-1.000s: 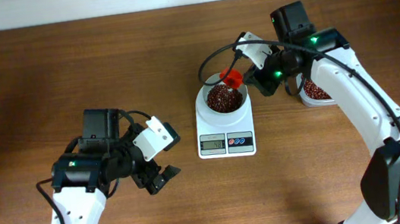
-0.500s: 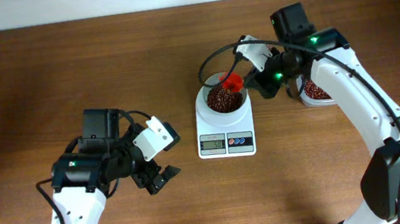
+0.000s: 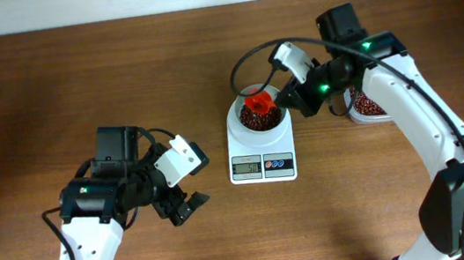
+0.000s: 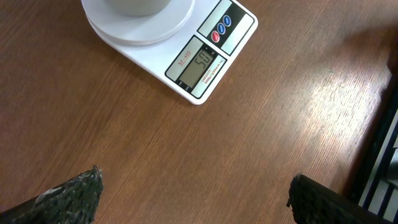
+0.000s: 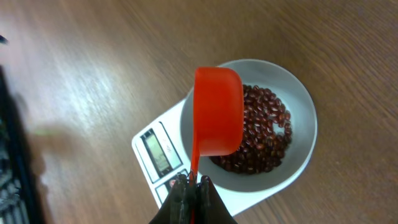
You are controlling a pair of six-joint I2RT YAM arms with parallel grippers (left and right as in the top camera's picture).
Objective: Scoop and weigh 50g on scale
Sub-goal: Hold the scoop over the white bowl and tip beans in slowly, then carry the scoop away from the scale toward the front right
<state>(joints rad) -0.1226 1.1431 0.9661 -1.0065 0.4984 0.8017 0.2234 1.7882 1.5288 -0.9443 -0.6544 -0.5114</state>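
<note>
Centre-right of the overhead frame, we see the scale [image 3: 260,149] on the wooden table [image 3: 120,82], its white bowl [image 5: 298,99] holding red-brown beans [image 5: 264,134]. Our right tool [image 5: 193,185] is clenched on the handle of a red scoop [image 5: 217,112] held over the bowl. Lower left, our left tool [image 3: 186,207] stands spread wide, grasping nothing, well apart from the scale.
</note>
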